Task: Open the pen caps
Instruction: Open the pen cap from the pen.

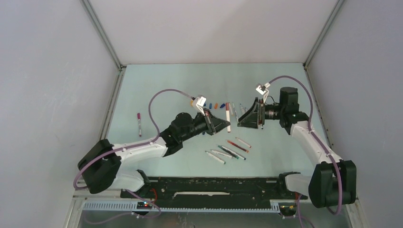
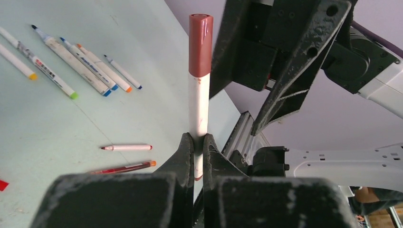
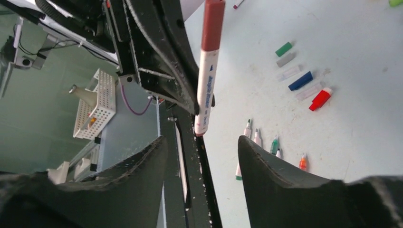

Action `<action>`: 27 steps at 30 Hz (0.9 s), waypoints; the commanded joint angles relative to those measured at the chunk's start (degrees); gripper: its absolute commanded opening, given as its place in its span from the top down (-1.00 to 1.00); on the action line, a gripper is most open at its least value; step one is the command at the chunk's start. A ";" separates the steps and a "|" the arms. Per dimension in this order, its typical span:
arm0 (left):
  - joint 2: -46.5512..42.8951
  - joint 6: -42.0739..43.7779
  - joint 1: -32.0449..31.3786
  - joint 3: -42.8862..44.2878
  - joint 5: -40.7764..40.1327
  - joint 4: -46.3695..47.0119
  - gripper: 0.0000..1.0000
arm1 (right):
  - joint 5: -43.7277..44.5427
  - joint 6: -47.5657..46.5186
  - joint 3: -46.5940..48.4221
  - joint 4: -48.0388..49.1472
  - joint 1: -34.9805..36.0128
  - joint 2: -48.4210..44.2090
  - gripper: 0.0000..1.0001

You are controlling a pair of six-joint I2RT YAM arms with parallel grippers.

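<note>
My left gripper (image 2: 198, 142) is shut on the lower barrel of a white pen (image 2: 198, 109) whose dark red cap (image 2: 200, 45) is still on the far end. In the top view this pen (image 1: 228, 118) hangs over the middle of the table between both grippers. The right gripper (image 3: 202, 138) stands open, with the pen (image 3: 206, 85) and its cap (image 3: 212, 26) just ahead of the gap and nothing between the fingers. Loose pen caps lie on the table: green (image 3: 284, 49), grey (image 3: 286, 59), blue (image 3: 300, 80) and red (image 3: 320, 99).
Several uncapped pens (image 1: 228, 151) lie in front of the grippers, also visible in the left wrist view (image 2: 71, 61). One capped pen (image 1: 139, 124) lies alone at the left. More caps (image 1: 216, 105) sit in a row behind the left gripper. Grey walls enclose the table.
</note>
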 commanded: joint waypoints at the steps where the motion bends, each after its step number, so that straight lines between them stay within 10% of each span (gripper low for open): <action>1: 2.12 0.52 -1.93 4.20 -0.90 4.11 1.00 | 0.24 13.06 -2.22 13.25 -0.61 -1.45 -0.22; 27: 7.90 -0.06 -5.91 9.44 -1.35 5.13 1.00 | 4.68 30.57 -9.02 31.96 0.71 -2.07 0.19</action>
